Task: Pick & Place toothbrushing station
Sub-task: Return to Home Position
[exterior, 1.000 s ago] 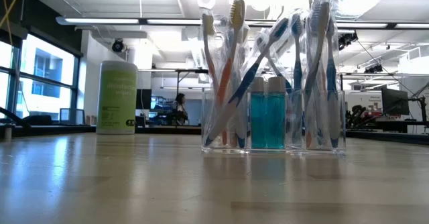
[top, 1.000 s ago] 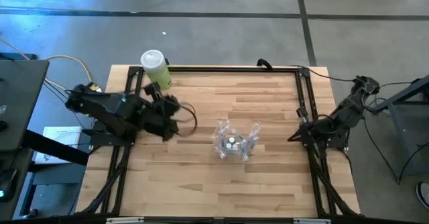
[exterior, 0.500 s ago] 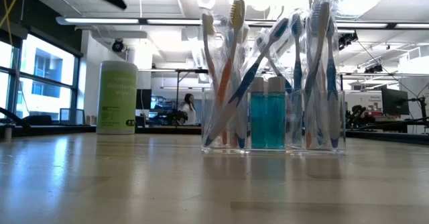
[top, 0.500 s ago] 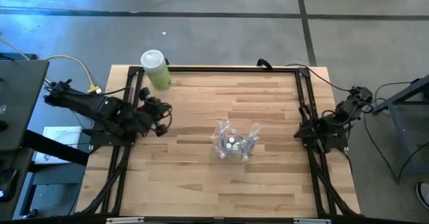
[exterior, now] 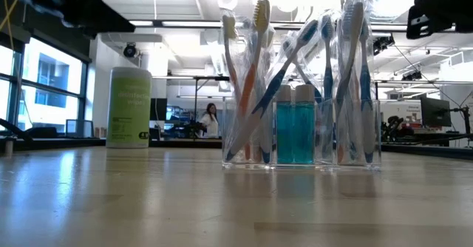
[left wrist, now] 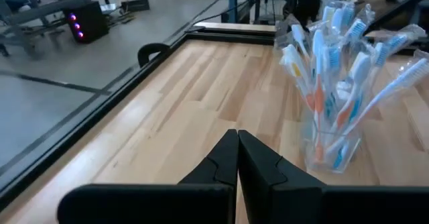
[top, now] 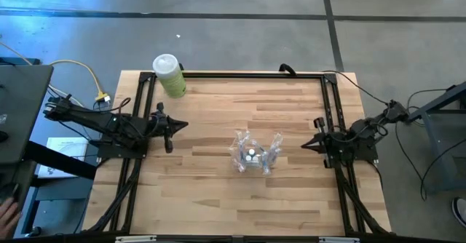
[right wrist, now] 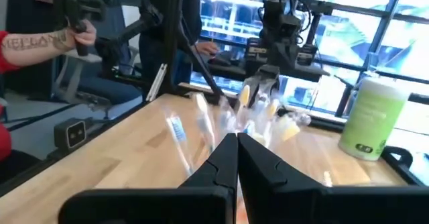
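The toothbrushing station (top: pixel 255 154) stands by its clear base on the middle of the wooden table: clear holder pieces with blue- and orange-marked toothbrushes (exterior: pixel 255 84) and three white-capped blue tubes (exterior: pixel 294 125). It also shows in the left wrist view (left wrist: pixel 335 83). My left gripper (top: pixel 183 125) is shut near the table's left edge and points roughly level at the station (left wrist: pixel 236 137). My right gripper (top: pixel 304 145) is shut near the right edge and points level toward the station (right wrist: pixel 236 138). Both are well clear of it.
A pale green white-capped bottle (top: pixel 169 76) stands at the far left corner. A black frame rail (top: pixel 240 73) runs around the table. In the low view, dark arm parts hang at the upper left (exterior: pixel 89 10) and upper right (exterior: pixel 440 14). A person's arm (right wrist: pixel 27 46) shows beyond the table.
My left gripper has sunk, tipping up from a downward slant to nearly level. My right arm has sunk and swung its gripper a little toward the station. Both stayed shut. The station has not moved.
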Tool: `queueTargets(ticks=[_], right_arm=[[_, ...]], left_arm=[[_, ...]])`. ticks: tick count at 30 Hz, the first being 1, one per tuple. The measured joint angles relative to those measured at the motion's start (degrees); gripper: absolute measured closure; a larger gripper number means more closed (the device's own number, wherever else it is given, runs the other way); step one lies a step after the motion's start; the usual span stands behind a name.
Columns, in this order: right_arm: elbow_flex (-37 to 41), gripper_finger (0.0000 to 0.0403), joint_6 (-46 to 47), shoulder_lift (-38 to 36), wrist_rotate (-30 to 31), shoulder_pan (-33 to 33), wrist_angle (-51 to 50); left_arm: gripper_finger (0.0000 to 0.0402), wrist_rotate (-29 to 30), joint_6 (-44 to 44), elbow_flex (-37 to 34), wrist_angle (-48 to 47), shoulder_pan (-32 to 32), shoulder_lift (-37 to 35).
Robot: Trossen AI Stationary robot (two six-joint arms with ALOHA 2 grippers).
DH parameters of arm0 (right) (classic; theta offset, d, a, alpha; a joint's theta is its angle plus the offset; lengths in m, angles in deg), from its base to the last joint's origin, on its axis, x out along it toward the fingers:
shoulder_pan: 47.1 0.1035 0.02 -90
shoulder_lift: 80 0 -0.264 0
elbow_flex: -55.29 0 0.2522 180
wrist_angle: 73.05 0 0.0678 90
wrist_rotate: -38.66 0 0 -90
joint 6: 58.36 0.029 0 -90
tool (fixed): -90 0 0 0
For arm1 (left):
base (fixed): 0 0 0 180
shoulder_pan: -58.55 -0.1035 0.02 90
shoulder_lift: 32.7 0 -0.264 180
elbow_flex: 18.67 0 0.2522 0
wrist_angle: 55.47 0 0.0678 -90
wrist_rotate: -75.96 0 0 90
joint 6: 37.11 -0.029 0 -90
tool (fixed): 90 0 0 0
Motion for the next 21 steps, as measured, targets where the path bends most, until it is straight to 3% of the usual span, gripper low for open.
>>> queueTargets(ticks=[9,21], right_arm=[[4.61,0.0401,2.78,0.0,-5.62,-5.64,2.98],[7.44,0.0401,3.58,0.31,-10.5,-9.89,6.32]], left_arm=[[0.0399,-2.81,-0.18,-12.65,11.93,0.31,-5.6],[0.0399,-7.23,1.4,-19.98,12.2,0.54,-5.94]])
